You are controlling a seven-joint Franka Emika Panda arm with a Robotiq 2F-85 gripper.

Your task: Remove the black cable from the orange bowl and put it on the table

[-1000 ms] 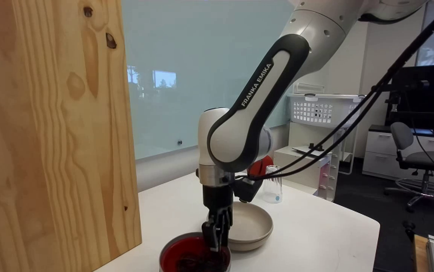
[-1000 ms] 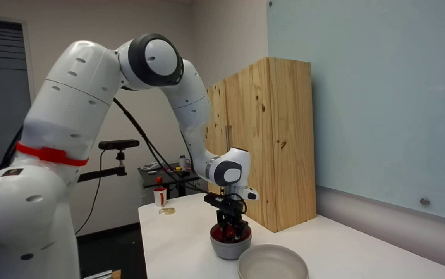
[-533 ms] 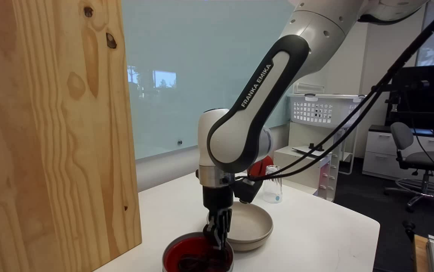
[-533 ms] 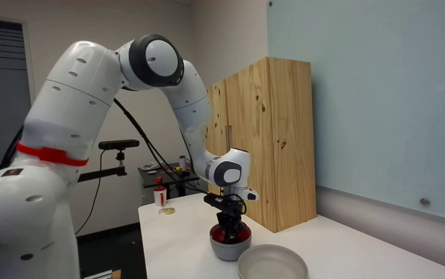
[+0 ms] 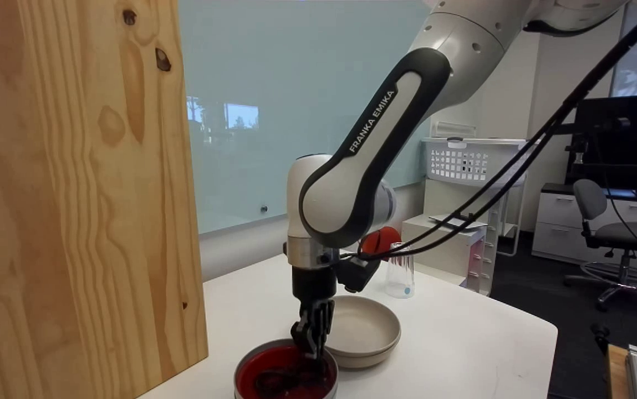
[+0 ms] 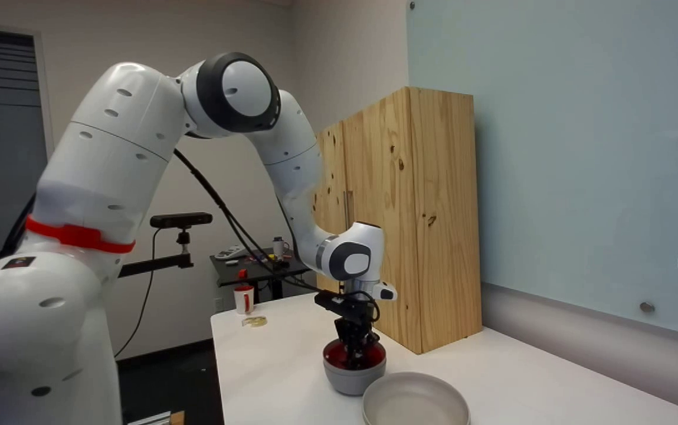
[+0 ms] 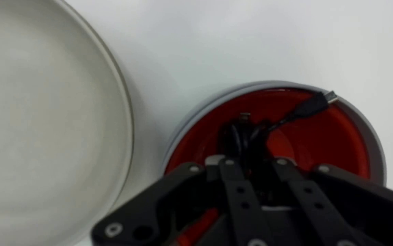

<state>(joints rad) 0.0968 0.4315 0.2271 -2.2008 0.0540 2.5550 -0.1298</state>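
There you go: your arm [image 5: 376, 138] has just edged upward, and the orange bowl [image 7: 336, 147] has shuffled slightly over this last second, staying upright. The hand [image 7: 251, 164], fingers apart a second ago, has snapped together, and by all looks it's clamped on the black cable [image 7: 246, 140]! That tangle is down in the bowl, only its plug [image 7: 309, 106] reaching across the rim. So the grasp seems made; the lift and the set-down should be next. Mind loose loops: one could snag and drag the bowl along.

Around you, the white surface [image 5: 462, 338] carries the tall wooden cabinet [image 6: 386, 224]. Back in the room, an office chair [image 5: 615, 233], then a white laundry basket [image 5: 462, 160]. Closer in, the beige-grey bowl [image 5: 365, 330] sits just beside your orange one, and smaller again, there's a clear glass [image 5: 400, 274] and a red-and-white mug [image 6: 243, 300].
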